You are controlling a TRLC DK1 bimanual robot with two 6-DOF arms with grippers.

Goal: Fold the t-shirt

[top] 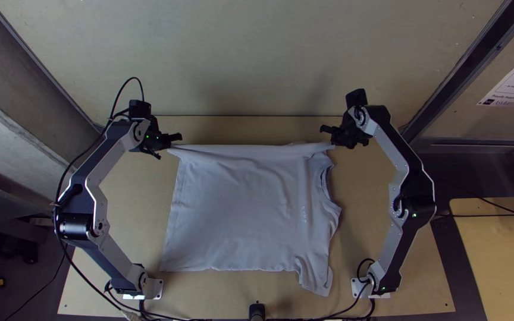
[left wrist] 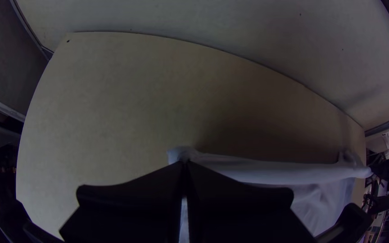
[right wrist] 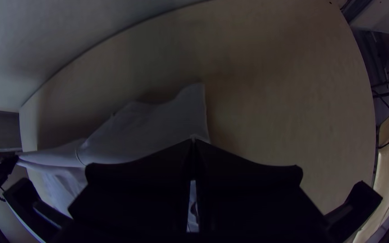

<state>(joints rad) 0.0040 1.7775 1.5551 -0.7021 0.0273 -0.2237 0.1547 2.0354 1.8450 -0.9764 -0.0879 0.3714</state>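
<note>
the left hand (top: 170,146) is pressing together, pinching the t-shirt (top: 239,208) at its far left corner; the right hand (top: 333,143) is pinching it too, near the far right end. between them a long strip of cloth is running fairly straight. nearer, the rest is lying spread on the worktop (top: 129,208), its neckline (top: 327,181) facing right, a sleeve (top: 316,281) pointing toward the near edge.

The left arm (top: 107,156) and the right arm (top: 392,252) have both angular silver-grey links (top: 397,156), with black joints (top: 416,193) and small green lights (top: 414,215). One thin black cable (top: 132,78) loops above the left wrist (top: 140,134). Left gripper (top: 170,146) and right gripper (top: 334,137) are black, with wide flat fingers (left wrist: 127,198)
</note>
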